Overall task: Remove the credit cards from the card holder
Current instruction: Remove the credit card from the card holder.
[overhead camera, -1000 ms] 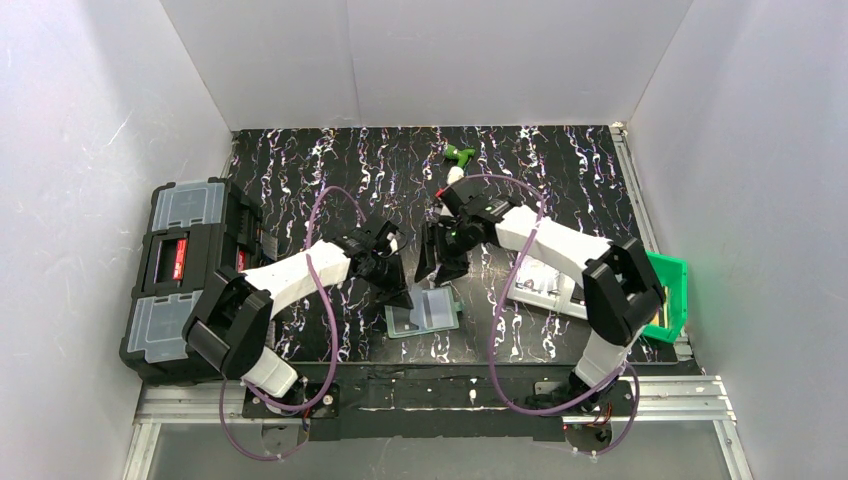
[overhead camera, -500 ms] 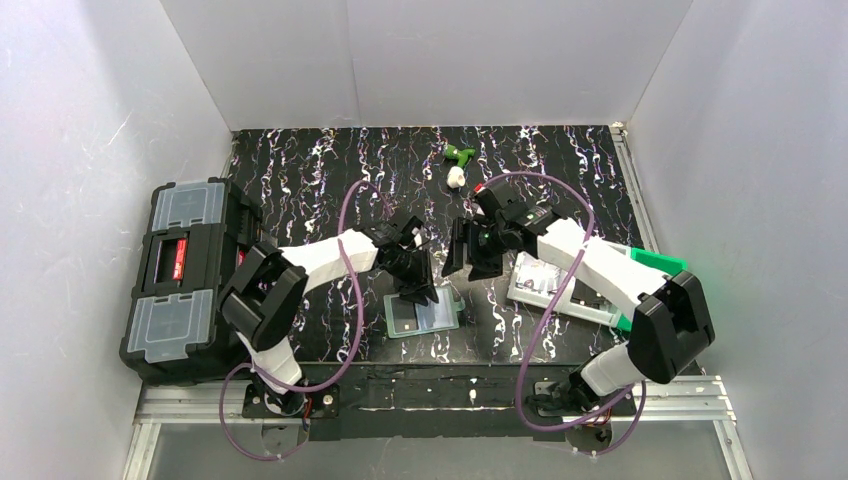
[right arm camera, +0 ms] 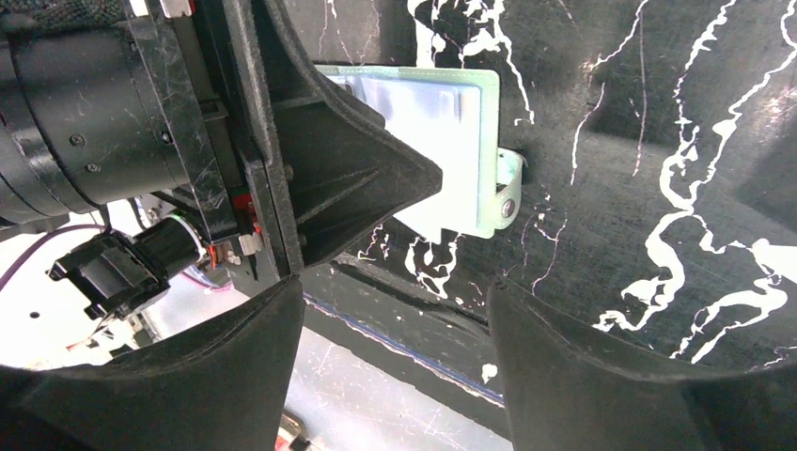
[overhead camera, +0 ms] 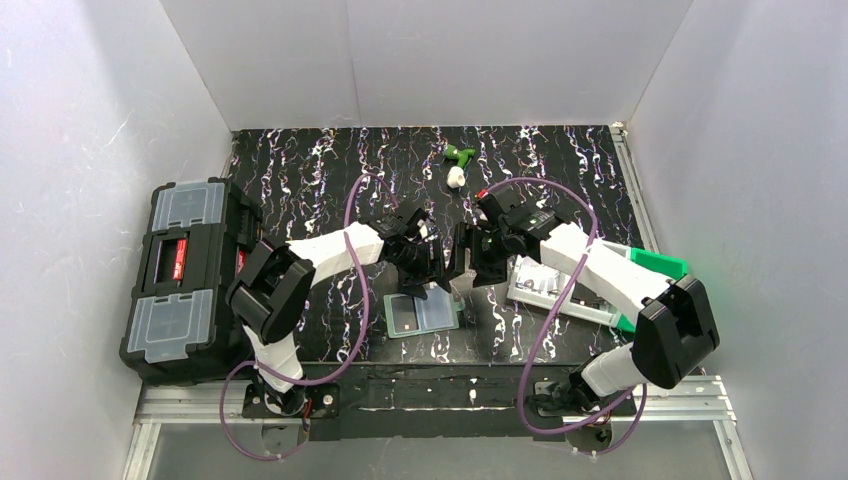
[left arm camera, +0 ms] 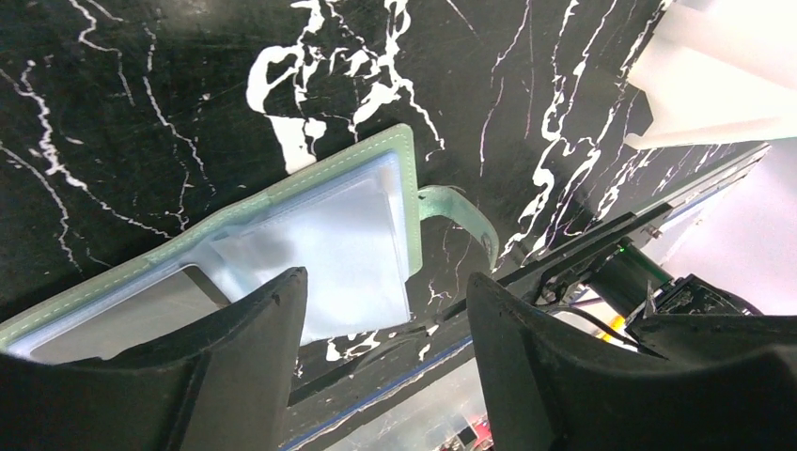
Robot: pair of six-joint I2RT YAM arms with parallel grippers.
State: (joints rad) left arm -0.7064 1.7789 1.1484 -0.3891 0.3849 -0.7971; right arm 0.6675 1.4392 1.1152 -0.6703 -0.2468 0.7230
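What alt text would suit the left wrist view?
An open grey-green card holder lies flat on the black marbled table, snap tab sticking out right. The left gripper hangs above it, open and empty.

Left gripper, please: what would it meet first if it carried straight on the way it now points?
Probably the open card holder lying on the table: its tab-side edge sits between the left gripper's open jaws, though depth is hard to judge.

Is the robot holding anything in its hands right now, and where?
Nothing. The left gripper and right gripper are both open and empty, near the card holder lying open.
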